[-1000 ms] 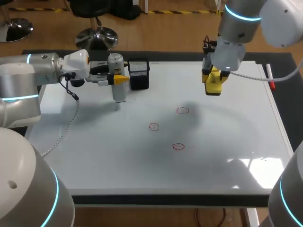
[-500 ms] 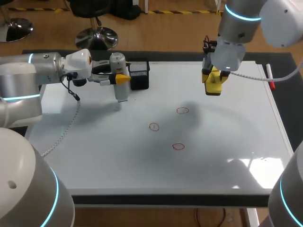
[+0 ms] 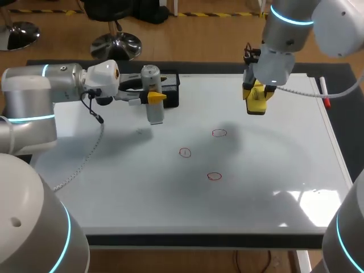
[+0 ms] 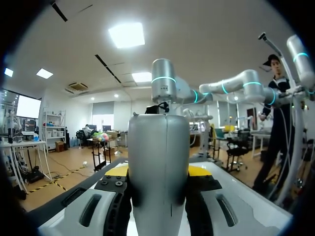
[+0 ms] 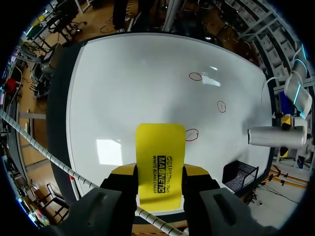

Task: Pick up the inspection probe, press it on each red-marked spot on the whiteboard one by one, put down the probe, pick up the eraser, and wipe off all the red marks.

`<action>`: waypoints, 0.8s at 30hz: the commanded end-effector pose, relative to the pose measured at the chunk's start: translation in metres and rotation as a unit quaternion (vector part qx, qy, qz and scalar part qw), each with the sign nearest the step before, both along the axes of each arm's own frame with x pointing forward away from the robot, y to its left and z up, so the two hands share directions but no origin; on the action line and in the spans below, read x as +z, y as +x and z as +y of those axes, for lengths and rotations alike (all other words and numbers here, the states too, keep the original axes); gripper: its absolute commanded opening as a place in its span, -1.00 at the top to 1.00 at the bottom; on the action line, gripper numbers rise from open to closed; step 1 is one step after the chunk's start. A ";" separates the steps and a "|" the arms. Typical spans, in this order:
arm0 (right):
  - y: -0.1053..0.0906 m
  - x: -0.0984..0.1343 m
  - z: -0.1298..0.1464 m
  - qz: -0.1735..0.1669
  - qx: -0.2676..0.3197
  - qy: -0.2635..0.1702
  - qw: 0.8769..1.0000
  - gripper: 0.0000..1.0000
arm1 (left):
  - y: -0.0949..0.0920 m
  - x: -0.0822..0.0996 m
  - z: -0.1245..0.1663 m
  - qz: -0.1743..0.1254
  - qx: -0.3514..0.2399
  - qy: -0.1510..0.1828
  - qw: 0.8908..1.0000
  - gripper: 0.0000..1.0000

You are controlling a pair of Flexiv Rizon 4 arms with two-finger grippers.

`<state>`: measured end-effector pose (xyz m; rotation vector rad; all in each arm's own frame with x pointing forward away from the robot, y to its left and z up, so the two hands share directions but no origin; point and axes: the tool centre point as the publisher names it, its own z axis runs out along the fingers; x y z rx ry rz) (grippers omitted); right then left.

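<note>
At the left, the left gripper [image 3: 152, 98] had its fingers clamped on the probe [image 3: 155, 115] from both sides. The probe hung upright above the far-left part of the whiteboard [image 3: 273, 187], tip down and off the surface, just in front of a black mesh basket [image 3: 170, 85]. Carried like that, I judged, it only needed bringing over a mark and lowering straight down.

Toward the middle of the board sat the three red marks, all untouched by either tool: one nearest the probe [image 3: 185, 152], one farther back [image 3: 219, 133] and one closest to the front edge [image 3: 214, 176]. None looked smudged, so wiping had not begun.

Farther right, the right gripper [image 5: 160, 184] was closed on the yellow eraser [image 5: 160, 152], held above the far side of the board with its wiping side facing down at the surface. It stood apart from the marks, probably to leave the probe room while staying ready. A red-capped marker [image 3: 324, 91] lay along the right edge.
</note>
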<state>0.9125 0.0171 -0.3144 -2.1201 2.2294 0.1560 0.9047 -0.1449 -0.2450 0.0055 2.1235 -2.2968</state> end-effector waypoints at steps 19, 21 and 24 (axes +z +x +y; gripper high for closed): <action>-0.001 0.001 -0.001 -0.001 0.001 -0.001 1.000 1.00 | -0.036 -0.001 -0.049 0.008 -0.040 -0.024 0.999 1.00; -0.001 0.001 -0.001 -0.001 0.001 -0.001 1.000 1.00 | -0.040 -0.002 -0.053 0.009 -0.043 -0.021 0.999 1.00; -0.001 0.001 -0.001 -0.001 0.001 -0.001 1.000 1.00 | -0.046 -0.006 -0.059 0.014 -0.050 -0.023 0.998 1.00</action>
